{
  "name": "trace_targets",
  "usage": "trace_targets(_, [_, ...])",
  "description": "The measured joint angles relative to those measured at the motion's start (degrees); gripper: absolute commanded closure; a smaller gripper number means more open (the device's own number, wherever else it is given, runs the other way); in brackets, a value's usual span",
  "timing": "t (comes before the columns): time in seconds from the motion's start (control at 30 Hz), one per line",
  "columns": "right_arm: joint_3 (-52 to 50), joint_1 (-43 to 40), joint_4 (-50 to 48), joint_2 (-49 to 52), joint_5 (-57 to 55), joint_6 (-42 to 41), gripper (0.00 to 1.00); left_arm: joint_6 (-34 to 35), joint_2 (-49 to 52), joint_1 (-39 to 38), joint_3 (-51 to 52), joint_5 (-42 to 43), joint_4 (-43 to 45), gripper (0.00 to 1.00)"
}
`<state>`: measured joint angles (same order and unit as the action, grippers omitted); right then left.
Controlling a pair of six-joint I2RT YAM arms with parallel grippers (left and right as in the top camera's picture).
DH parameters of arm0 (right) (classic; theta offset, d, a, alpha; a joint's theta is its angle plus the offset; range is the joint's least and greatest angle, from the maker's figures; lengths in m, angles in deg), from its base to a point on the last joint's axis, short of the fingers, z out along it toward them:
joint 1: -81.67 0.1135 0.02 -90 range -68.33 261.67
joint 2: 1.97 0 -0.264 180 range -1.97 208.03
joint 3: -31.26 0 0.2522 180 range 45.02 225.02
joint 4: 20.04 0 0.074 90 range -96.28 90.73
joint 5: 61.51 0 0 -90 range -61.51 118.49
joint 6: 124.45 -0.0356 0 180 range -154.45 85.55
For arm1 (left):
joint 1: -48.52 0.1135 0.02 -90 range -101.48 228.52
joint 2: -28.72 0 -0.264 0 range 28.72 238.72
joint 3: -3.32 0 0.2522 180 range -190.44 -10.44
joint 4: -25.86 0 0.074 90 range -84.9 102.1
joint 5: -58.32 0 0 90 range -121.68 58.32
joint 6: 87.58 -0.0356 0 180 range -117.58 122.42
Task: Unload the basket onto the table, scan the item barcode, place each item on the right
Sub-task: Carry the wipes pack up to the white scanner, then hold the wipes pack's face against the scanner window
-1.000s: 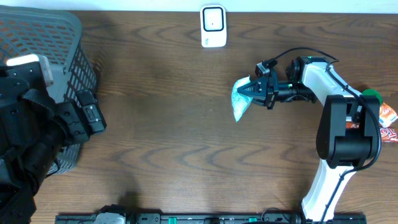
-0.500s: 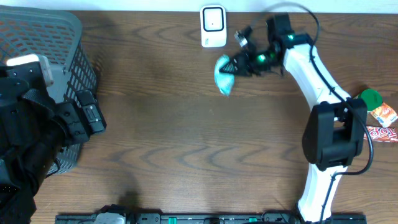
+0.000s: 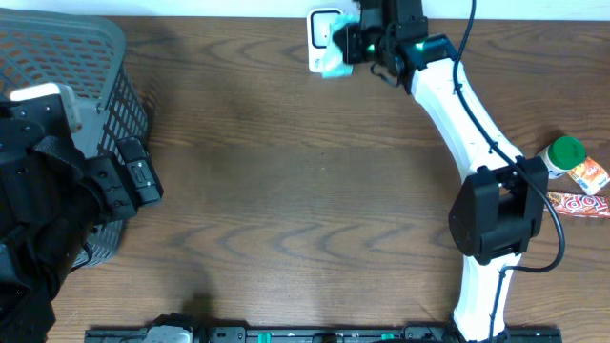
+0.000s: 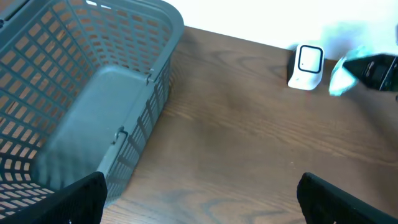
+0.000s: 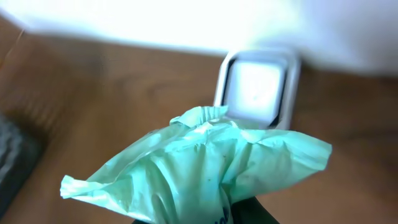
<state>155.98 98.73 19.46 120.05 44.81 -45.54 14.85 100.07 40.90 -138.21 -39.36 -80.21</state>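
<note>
At the far edge: the white scanner (image 3: 326, 40) stands against the back rim of the worktop (image 3: 286, 191).
Item: the teal packet (image 5: 199, 168), crumpled, is held just in front of the scanner. From overhead it overlaps the scanner's lower right corner.
Right jaws: the right gripper (image 3: 355, 46) is clenched on the teal packet.
Left jaws: the left gripper (image 4: 199, 199) is spread wide, grasping nothing, beside the grey basket (image 3: 95, 57).
Nearby: a green-capped bottle (image 3: 564, 152), an orange pouch (image 3: 591, 174) and a red wrapper (image 3: 577, 204) lie at the right edge, well apart from the scanner.
Change: half a second ago the teal packet hung below and right of the scanner; now it is up against it.
Room: bare wood runs between the basket and the right arm (image 3: 457, 95).
</note>
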Motion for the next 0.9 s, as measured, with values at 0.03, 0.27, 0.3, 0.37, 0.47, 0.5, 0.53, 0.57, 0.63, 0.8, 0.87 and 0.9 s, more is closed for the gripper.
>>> trace_targets(0.03, [0.0, 0.0, -1.8, 0.2, -1.1, 0.0, 0.95, 0.0, 0.0, 0.0, 0.0, 0.0, 0.0, 0.02])
trace_targets(0.27, [0.0, 0.0, -12.9, 4.4, -4.2, 0.0, 0.92, 0.0, 0.0, 0.0, 0.0, 0.0, 0.0, 0.02])
trace_targets(0.3, [0.2, 0.0, -14.4, 5.7, -4.4, -0.1, 0.91, 0.0, 0.0, 0.0, 0.0, 0.0, 0.0, 0.02])
trace_targets(0.37, [0.6, 0.0, -16.2, 8.5, -4.6, -0.5, 0.92, 0.0, 0.0, 0.0, 0.0, 0.0, 0.0, 0.02])
trace_targets(0.47, [1.9, 0.1, -17.0, 12.9, -4.8, -1.2, 0.92, 0.0, 0.0, 0.0, 0.0, 0.0, 0.0, 0.02])
trace_targets(0.5, [2.4, 0.1, -17.2, 14.3, -5.0, -1.4, 0.92, 0.0, 0.0, 0.0, 0.0, 0.0, 0.0, 0.02])
trace_targets(0.53, [3.0, 0.1, -17.6, 15.5, -5.3, -1.5, 0.92, 0.0, 0.0, 0.0, 0.0, 0.0, 0.0, 0.02])
trace_targets(0.57, [3.6, 0.1, -17.7, 16.4, -5.6, -1.6, 0.92, 0.0, 0.0, 0.0, 0.0, 0.0, 0.0, 0.02])
trace_targets(0.63, [5.5, 0.1, -17.9, 18.2, -6.0, -1.9, 0.92, 0.0, 0.0, 0.0, 0.0, 0.0, 0.0, 0.02])
trace_targets(0.8, [9.5, 0.1, -21.7, 19.1, -7.3, -2.1, 0.92, 0.0, 0.0, 0.0, 0.0, 0.0, 0.0, 0.02])
trace_targets(0.87, [10.4, 0.1, -23.6, 19.1, -7.6, -2.1, 0.92, 0.0, 0.0, 0.0, 0.0, 0.0, 0.0, 0.02])
trace_targets(0.9, [10.8, 0.1, -24.2, 19.1, -7.8, -2.1, 0.92, 0.0, 0.0, 0.0, 0.0, 0.0, 0.0, 0.02])
